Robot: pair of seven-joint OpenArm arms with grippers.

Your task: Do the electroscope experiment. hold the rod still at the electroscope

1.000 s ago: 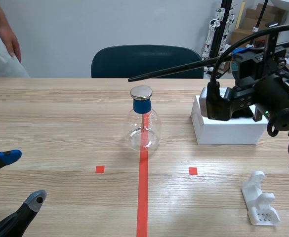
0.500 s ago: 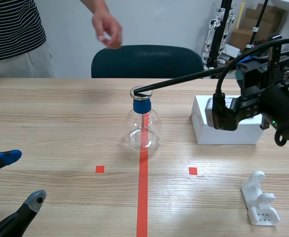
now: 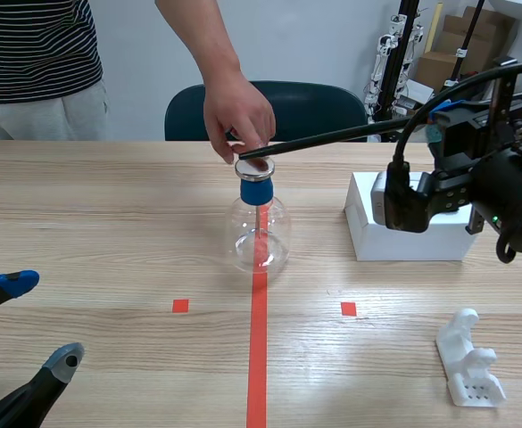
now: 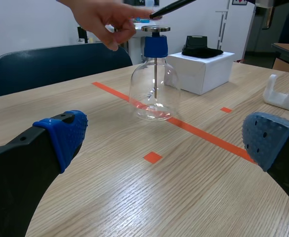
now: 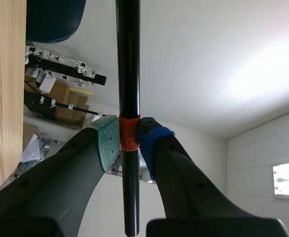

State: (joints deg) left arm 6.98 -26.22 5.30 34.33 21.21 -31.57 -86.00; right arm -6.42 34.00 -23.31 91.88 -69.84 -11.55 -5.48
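The right gripper clenches the black rod, its tip at the metal top plate of the electroscope beside a person's hand, while the left gripper lies released, well apart from the electroscope.

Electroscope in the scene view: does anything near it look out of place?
Yes: a person's hand hangs at the metal disc atop the flask, right by the end of the rod that the right pincer holds. A hand could disturb the test; contact is unclear.
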